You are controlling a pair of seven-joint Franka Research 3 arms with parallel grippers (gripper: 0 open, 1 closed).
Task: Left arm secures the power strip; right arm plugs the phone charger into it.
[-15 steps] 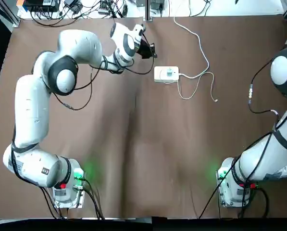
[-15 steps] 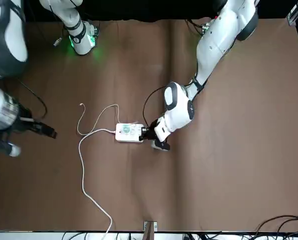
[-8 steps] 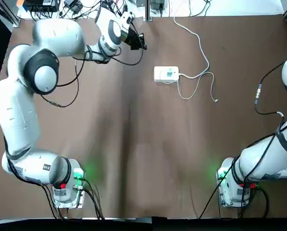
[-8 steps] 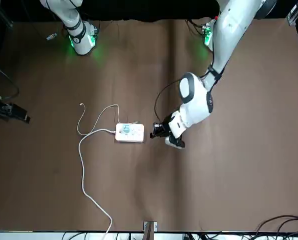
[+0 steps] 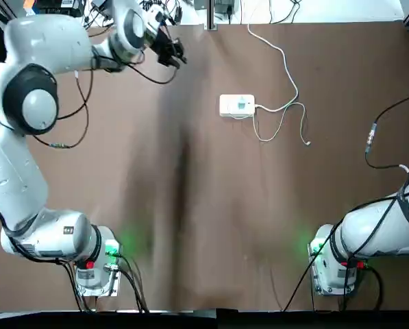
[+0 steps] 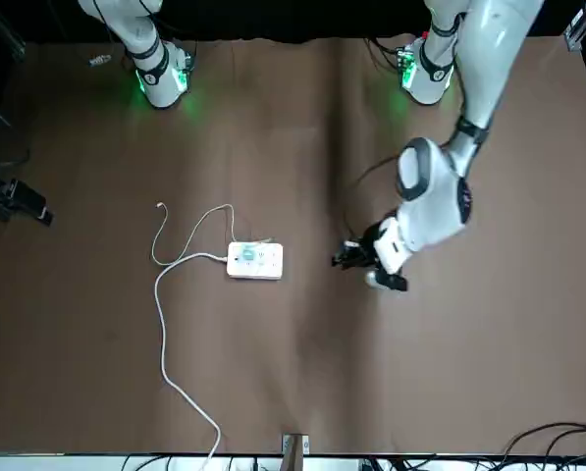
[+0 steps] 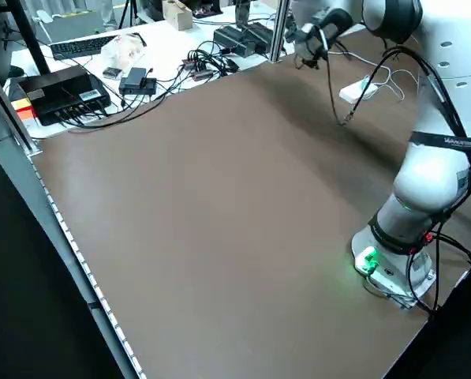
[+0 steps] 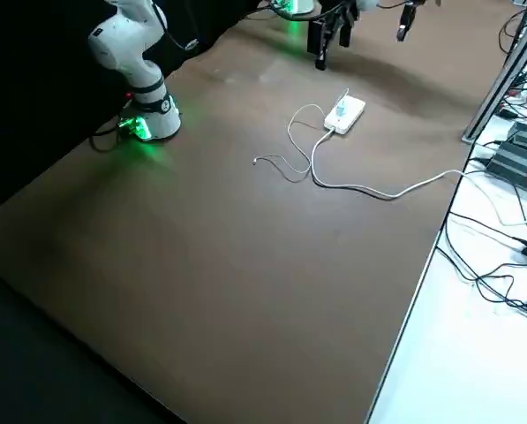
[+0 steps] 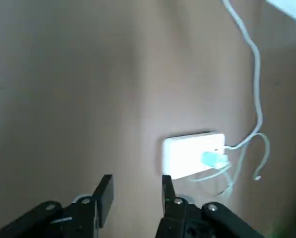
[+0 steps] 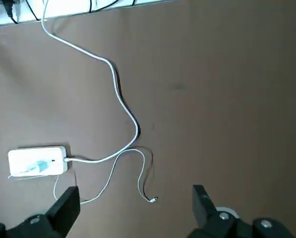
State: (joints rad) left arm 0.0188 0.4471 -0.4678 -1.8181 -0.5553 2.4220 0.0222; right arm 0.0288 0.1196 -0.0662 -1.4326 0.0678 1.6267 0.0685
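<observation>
Going from left to right in the top view, the white left arm [image 5: 26, 171] comes first. It stands on the brown table [image 5: 293, 205] and bends up and over to the right. A little green light [image 5: 112, 247] glows on its base (it looks like a night light). At its end is the black left gripper [image 5: 168, 51], up above the far part of the table. Its two fingers are apart, with a gap between them, and it is not touching the power strip.

Next comes a metal post [image 5: 210, 15] at the table's far edge. Then, to the right of the left gripper, the white power strip [image 5: 231, 105] lies flat on the table. The tiny teal phone charger [image 5: 242, 105] sits on top of it, near the end where the thick white cord [image 5: 287, 68] comes out. I cannot tell how far in it is pushed. The cord curves away past the far edge. The charger's thin white cable [image 5: 279, 128] loops beside it on the table.

Last is the white right arm [image 5: 389, 226]. Its black right gripper [image 10: 138, 190] is up over the right side, well apart from the strip, with its fingers wide apart.
</observation>
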